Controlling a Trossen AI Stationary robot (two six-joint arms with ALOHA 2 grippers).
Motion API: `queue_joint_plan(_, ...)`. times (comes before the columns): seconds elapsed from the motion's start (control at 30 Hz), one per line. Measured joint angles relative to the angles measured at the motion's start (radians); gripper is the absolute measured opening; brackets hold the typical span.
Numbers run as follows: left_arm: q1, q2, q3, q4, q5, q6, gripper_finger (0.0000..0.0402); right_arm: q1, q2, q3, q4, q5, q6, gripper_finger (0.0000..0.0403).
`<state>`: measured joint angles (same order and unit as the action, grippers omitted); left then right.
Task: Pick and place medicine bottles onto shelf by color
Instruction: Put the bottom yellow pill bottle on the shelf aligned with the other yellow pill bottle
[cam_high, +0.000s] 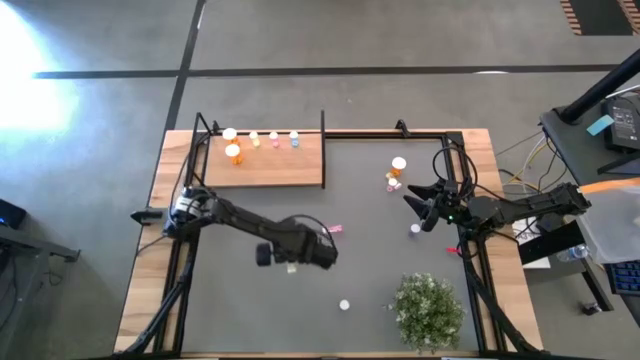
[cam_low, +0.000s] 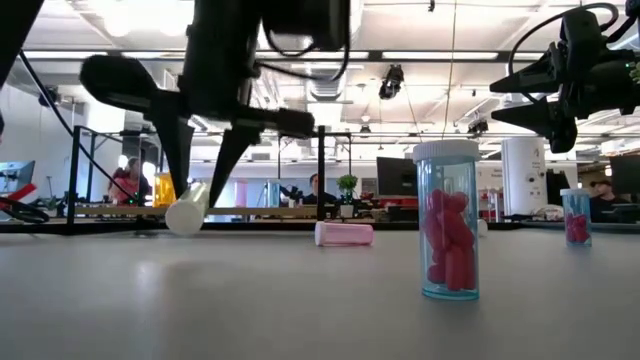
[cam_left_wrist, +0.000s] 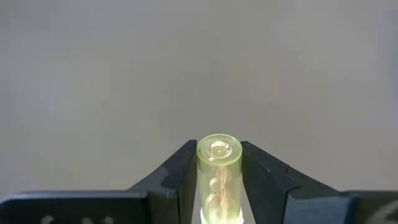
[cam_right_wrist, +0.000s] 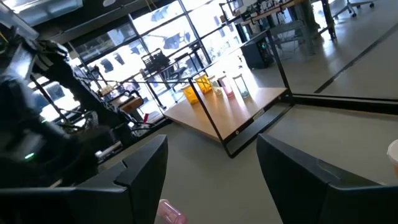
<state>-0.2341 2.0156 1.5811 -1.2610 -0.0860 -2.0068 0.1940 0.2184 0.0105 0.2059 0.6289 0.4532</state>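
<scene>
So the left gripper (cam_left_wrist: 219, 186) has its fingers clamped on a yellow-green bottle (cam_left_wrist: 218, 177), a clear plastic cylinder held just off the grey mat (cam_high: 370, 250) mid-table. Looks like the carry step; next it likely needs to travel to the wooden shelf (cam_high: 290, 168) at the far-left corner and set it by the matching color. The right gripper (cam_high: 422, 208) waits near the right edge, fingers spread, empty. A pink bottle (cam_low: 344, 234) lies on its side.

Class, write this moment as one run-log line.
left gripper: shut on yellow-green bottle | right gripper: open, waiting | shelf: five bottles
</scene>
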Motion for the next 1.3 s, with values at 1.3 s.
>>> queue_joint_plan(1.3,0.366,-0.479,-0.738,0.519,-0.005,-0.402,0.0098,0.0,0.0,0.0,0.0,0.0,0.0,0.0237)
